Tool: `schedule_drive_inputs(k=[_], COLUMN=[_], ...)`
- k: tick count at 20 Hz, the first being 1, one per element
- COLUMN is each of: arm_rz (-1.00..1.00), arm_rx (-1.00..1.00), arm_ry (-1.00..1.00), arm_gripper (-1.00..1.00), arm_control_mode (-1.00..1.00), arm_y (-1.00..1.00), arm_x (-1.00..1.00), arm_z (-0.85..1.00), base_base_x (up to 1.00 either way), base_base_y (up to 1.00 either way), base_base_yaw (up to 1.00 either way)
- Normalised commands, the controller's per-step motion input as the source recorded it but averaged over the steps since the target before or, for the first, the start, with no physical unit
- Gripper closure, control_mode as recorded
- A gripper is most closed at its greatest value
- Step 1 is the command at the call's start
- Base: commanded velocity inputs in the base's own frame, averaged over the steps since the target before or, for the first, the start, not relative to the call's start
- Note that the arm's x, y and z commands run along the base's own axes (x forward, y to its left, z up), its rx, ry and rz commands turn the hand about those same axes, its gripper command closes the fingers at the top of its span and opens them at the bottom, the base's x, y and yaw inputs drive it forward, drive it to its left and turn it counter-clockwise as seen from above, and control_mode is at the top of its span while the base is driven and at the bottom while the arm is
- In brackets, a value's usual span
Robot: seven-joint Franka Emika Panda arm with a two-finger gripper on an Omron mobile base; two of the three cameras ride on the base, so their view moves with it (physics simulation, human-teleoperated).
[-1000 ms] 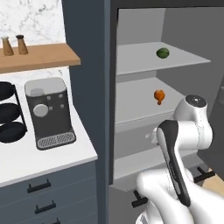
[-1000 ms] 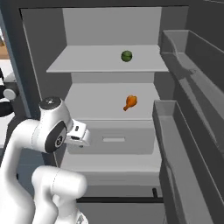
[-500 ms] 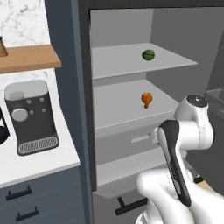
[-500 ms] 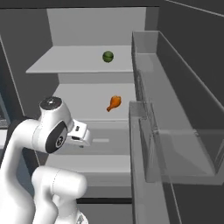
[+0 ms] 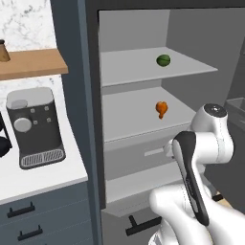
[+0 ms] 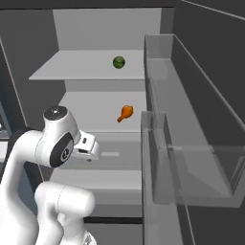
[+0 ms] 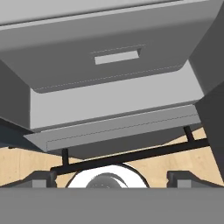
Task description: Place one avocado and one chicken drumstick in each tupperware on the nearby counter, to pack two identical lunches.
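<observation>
A green avocado (image 5: pixel 163 60) (image 6: pixel 118 62) lies on the upper shelf of the open fridge. On the shelf below it lies an orange chicken drumstick (image 5: pixel 161 108) (image 6: pixel 125 113). My arm is folded in front of the fridge, well below and short of both. The gripper (image 7: pixel 112 178) points down at the fridge's lower drawer (image 7: pixel 116 57), its fingertips (image 7: pixel 41 177) far apart, open and holding nothing. The white counter (image 5: pixel 43 177) runs left of the fridge. The tupperware is out of view.
A dark coffee machine (image 5: pixel 36 127) stands on the counter under a wooden wall shelf (image 5: pixel 28 64). The open fridge door with clear bins (image 6: pixel 191 143) juts out on the right. A dark fridge side wall (image 5: pixel 79 95) separates the counter from the shelves.
The whole picture has shifted as the base moved: the fridge interior sits further left and the door bins have come in from the right. The arm keeps its folded pose, gripper still open.
</observation>
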Motion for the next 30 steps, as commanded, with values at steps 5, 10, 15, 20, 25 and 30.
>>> schedule_drive_inputs(k=[5,10,15,20,25,30], arm_rz=[0.0,0.0,-0.03,-0.1,-0.01,-0.02], arm_rx=[0.0,0.0,0.0,-0.02,-0.01,0.0], arm_ry=[0.0,0.0,-0.08,-0.29,-0.34,-0.34], arm_gripper=[-1.0,-1.0,-1.0,-1.0,-1.0,-1.0], arm_control_mode=[1.0,1.0,-1.0,-1.0,-1.0,-1.0], arm_y=[0.0,0.0,0.0,0.0,-0.02,-0.15], arm_x=[0.0,0.0,0.0,0.01,0.0,0.06], arm_z=[0.0,0.0,0.09,0.6,0.8,0.9], base_base_x=[0.23,0.06,0.02,0.0,0.0,0.0], base_base_y=[0.0,0.0,0.0,0.0,0.0,0.0], base_base_yaw=[0.0,0.0,0.0,0.0,0.0,0.0])
